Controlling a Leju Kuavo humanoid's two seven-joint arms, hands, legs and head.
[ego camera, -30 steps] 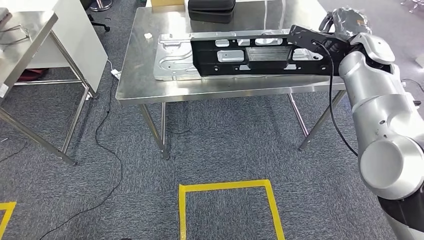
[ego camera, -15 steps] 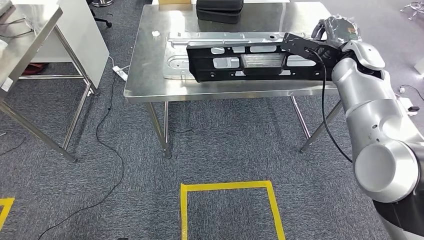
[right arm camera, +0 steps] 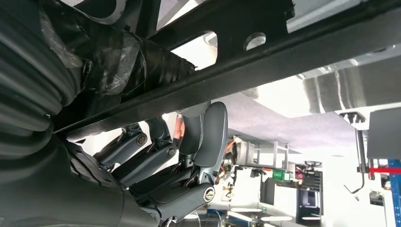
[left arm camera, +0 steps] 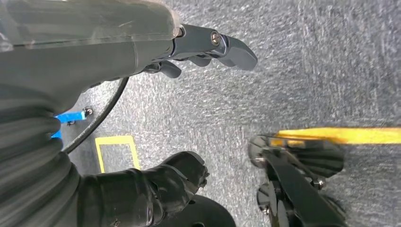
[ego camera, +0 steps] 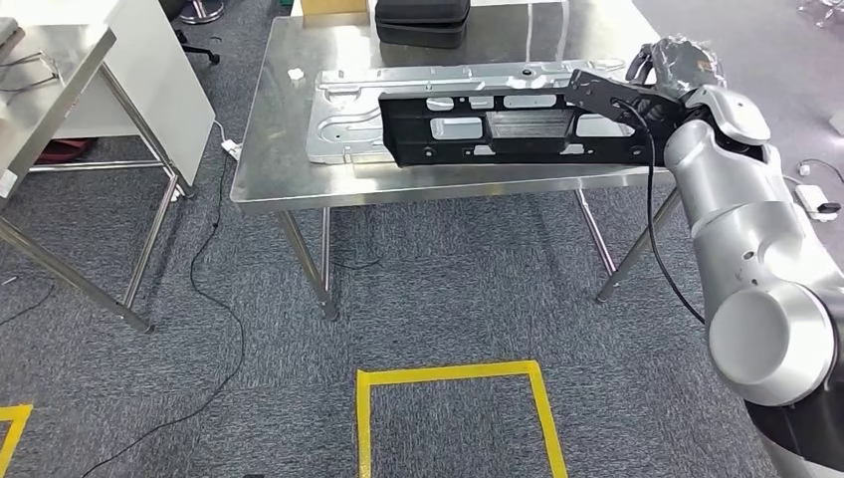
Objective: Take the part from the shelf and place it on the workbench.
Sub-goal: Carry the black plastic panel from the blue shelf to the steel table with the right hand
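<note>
Your right hand (ego camera: 665, 68) grips the long black perforated metal part (ego camera: 498, 124) by its end at 3 o'clock; in the right wrist view the fingers (right arm camera: 208, 137) curl under the part's bar (right arm camera: 246, 61). The part hangs level over the stainless-steel surface (ego camera: 289, 179), just above the silver stamped sheet-metal panel (ego camera: 343, 115); you cannot tell whether they touch. A black zipped case (ego camera: 420, 20) sits on the surface at 12 o'clock. Your left hand (left arm camera: 156, 94) hangs over the grey carpet floor (left arm camera: 307, 61), fingers apart, holding nothing. A yellow tape square (ego camera: 453, 413) marks the floor at 6 o'clock.
</note>
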